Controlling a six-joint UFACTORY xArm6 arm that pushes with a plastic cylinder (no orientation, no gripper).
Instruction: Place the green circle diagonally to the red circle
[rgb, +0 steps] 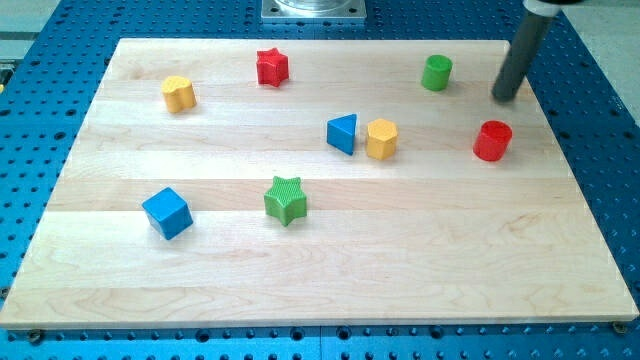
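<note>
Green circle: the green circle (437, 72) is a short upright cylinder, bright green, with a flat round top, standing on the pale wooden worktop (320, 280) near its far edge, toward the far right corner.
Red circle: the red circle (492, 140) is a like-shaped red cylinder, also upright, near the right edge and nearer the view's bottom than the green one; the two stand apart, the red one lower and to the view's right.
Green circle against my tip: my tip (505, 97) lies to the view's right of the green circle and slightly lower, near it but not touching; bare wood shows between them.
Red circle against my tip: my tip sits just above the red circle in the view, a little to its right, with a gap between.
Pincer: the arm carries no pincer, only a straight dark rod coming down from the view's top right; its lower end rests at the worktop near the right edge and touches no block.
Other blocks: a red star (272, 67) and a yellow block (179, 93) lie toward the far left corner; a blue triangle (342, 133) and a yellow hexagon (381, 138) stand side by side near the middle; a green star (286, 200) and a blue cube (167, 212) lie nearer the near edge, left of centre.
</note>
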